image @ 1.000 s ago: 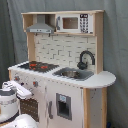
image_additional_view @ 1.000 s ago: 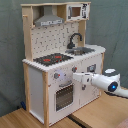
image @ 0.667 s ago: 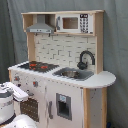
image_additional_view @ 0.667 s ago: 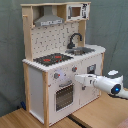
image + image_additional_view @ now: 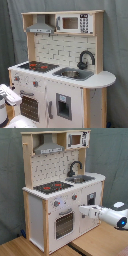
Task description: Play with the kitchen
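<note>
The kitchen [image 5: 65, 75] [image 5: 60, 193] is a white and light-wood toy. It has a black-red stovetop [image 5: 37, 65] [image 5: 52, 187], a black faucet [image 5: 86, 57] [image 5: 75, 167] over a sink [image 5: 72, 74] [image 5: 82, 178], and a grey hood [image 5: 41, 25] [image 5: 49, 148]. It also has a microwave shelf [image 5: 75, 22] [image 5: 76, 139], knobs [image 5: 56, 204] and a windowed oven door [image 5: 30, 106] [image 5: 64, 223]. My gripper [image 5: 82, 210] [image 5: 11, 94] reaches in from the second exterior view's right. It hovers close to the kitchen's front, just right of the oven door's top and below the knobs.
The kitchen stands on a wooden tabletop [image 5: 95, 243] against a grey-green curtain [image 5: 112, 158]. The white arm [image 5: 112, 217] stretches across the free space in front of the cupboard door [image 5: 62, 106].
The gripper has backed away from the kitchen's front and dropped slightly, from knob height toward the top of the oven door.
</note>
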